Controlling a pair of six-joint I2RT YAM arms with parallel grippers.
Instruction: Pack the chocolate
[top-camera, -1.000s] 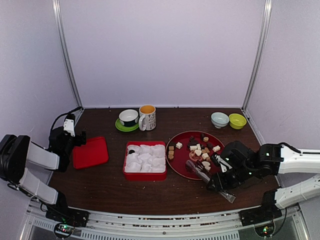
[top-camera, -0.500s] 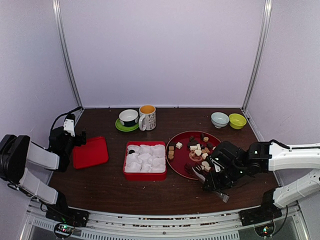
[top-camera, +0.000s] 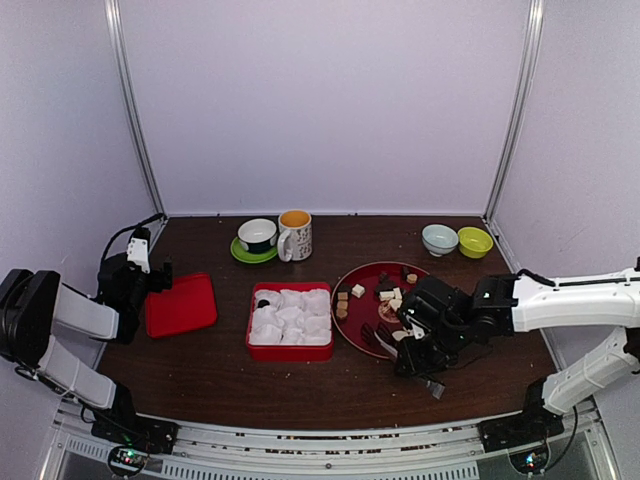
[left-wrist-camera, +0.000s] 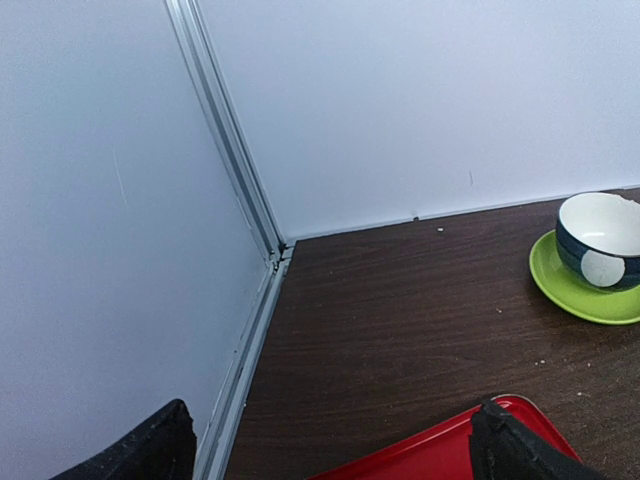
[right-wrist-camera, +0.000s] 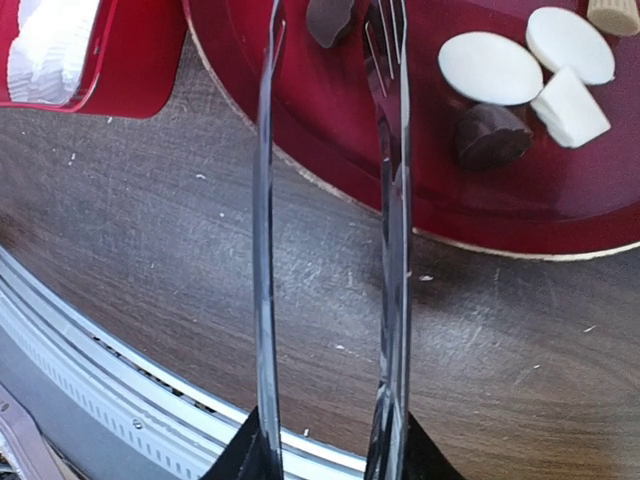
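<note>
My right gripper (right-wrist-camera: 325, 450) is partly open around the metal tongs (right-wrist-camera: 263, 250), whose arms stand apart. Just ahead, on the red plate (right-wrist-camera: 520, 190), lies the chocolate (right-wrist-camera: 490, 68): cream-white rounds, a white block and dark brown lumps, one between the tong tips.

no text, label, brand or number can be read in any view

Blue-white cup (left-wrist-camera: 598, 238) on green saucer (left-wrist-camera: 565, 295), far right; red tray (left-wrist-camera: 430, 458) edge at bottom; left gripper (left-wrist-camera: 330, 455) spread wide
</note>
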